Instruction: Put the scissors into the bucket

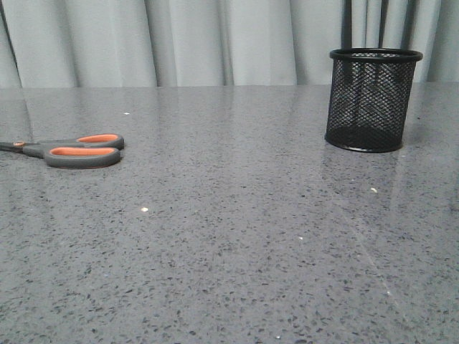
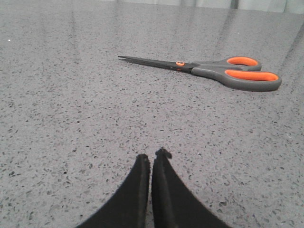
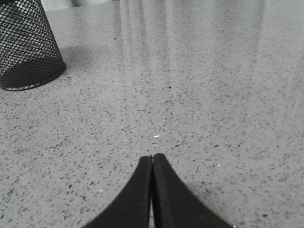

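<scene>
We find the scissors [image 1: 68,150] lying flat on the grey table [image 1: 237,236] at its far left, closed, with the orange-lined handles pointing toward the middle and the blades running off the left edge of the front view. So their long axis lies nearly straight left to right across the table. The bucket [image 1: 372,99] stands upright at the far right, well apart from them, with nothing visible inside it through the mesh.

Our left gripper [image 2: 151,159] is clearly the nearer one: in its wrist view the scissors [image 2: 209,72] sit ahead of it on the table and off to one side, not touching. Its fingers are pressed together and hold nothing. Our right gripper [image 3: 152,158] is likewise closed and empty, with the bucket [image 3: 27,47] ahead and to its left.

We judge the pick belongs to the left arm. Because the scissors lie crosswise, the fingers will need to open and straddle them across the narrow width, likely near the pivot or handle neck, and the carry then runs rightward the whole width of the table to the bucket.
</scene>
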You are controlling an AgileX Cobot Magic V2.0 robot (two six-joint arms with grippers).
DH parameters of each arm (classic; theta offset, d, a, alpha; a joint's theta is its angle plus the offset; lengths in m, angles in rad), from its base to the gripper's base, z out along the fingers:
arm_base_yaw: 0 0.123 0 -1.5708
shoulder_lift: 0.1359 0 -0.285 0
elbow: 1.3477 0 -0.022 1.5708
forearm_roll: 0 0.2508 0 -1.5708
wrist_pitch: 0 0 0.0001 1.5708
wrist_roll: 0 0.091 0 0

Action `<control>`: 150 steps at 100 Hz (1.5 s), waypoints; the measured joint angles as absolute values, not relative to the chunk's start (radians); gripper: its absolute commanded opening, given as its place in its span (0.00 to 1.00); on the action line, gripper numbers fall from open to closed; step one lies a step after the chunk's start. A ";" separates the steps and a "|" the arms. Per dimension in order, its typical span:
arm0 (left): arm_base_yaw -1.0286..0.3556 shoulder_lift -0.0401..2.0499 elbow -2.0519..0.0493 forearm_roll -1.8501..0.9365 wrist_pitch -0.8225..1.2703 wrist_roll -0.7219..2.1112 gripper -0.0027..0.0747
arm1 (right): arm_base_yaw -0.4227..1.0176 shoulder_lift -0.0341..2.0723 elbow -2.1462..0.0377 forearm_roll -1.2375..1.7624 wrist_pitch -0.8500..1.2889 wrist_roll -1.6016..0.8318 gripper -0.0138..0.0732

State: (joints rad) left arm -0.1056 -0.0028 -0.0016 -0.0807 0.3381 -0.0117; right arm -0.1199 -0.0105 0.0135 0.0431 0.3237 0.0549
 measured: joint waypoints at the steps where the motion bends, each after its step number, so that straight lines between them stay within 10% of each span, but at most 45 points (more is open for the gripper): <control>1: -0.106 -0.003 -0.002 -0.081 0.338 -0.012 0.01 | -0.120 -0.011 0.013 0.043 0.324 0.055 0.10; 108: -0.106 -0.003 0.000 0.064 0.252 0.010 0.01 | -0.120 -0.011 0.013 0.047 0.296 0.055 0.10; 150: -0.106 -0.003 0.000 -0.166 0.040 0.014 0.01 | -0.120 -0.011 0.013 0.552 0.038 0.057 0.10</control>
